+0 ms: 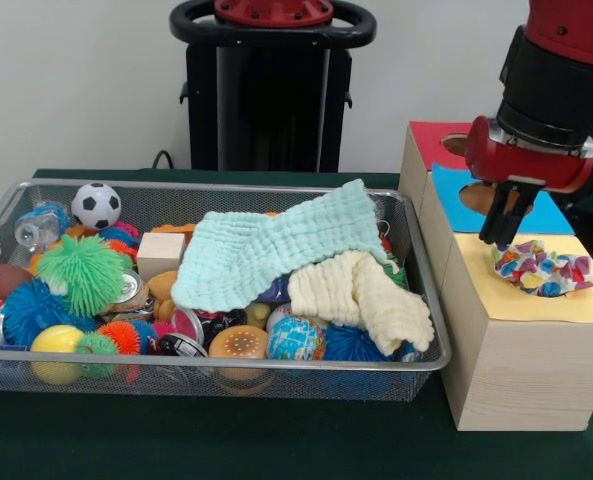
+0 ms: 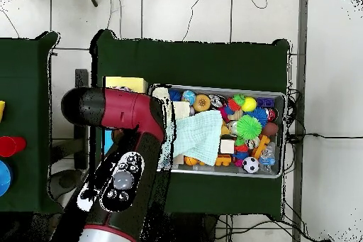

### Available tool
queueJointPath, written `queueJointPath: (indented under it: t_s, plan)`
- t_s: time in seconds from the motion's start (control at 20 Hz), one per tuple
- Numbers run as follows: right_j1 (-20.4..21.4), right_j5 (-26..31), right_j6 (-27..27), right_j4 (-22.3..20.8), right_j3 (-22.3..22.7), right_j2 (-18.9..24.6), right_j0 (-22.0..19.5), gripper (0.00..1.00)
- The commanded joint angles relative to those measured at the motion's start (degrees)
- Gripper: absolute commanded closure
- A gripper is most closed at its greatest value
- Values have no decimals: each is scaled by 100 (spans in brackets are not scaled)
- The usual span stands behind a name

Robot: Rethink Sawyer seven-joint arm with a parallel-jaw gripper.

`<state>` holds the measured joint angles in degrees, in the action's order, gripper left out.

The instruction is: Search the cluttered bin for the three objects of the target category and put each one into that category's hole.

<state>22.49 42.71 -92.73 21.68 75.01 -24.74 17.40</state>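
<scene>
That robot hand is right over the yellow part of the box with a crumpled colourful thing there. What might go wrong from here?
The crumpled multicoloured cloth lies spread over the hole in the yellow-topped wooden box, under the hand; it may snag on the rim instead of dropping in. It could also cling to the hand as it lifts. In the wire mesh bin, the mint green cloth and cream cloth cover other items, so targets may be missed.

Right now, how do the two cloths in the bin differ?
The mint green cloth is larger and lies on top, spread across the bin's middle; the cream cloth is smaller, bunched, and partly tucked beneath it, nearer the wooden box. Both are crinkled fabric draped over toys.
</scene>
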Motion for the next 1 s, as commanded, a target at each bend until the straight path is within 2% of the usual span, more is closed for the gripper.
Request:
queueJointPath:
  t_s: [0.05,0.4,0.55,0.75,1.0]
  plan:
    - [88,-317,-1023,270,889,1001,-299,100]
    - [301,-416,-1014,355,996,1225,-307,100]
    - [373,-239,-1118,323,872,1166,-237,100]
    - [228,-376,-1139,345,515,1269,-294,100]
    - [220,-564,-1042,287,371,1288,-314,100]
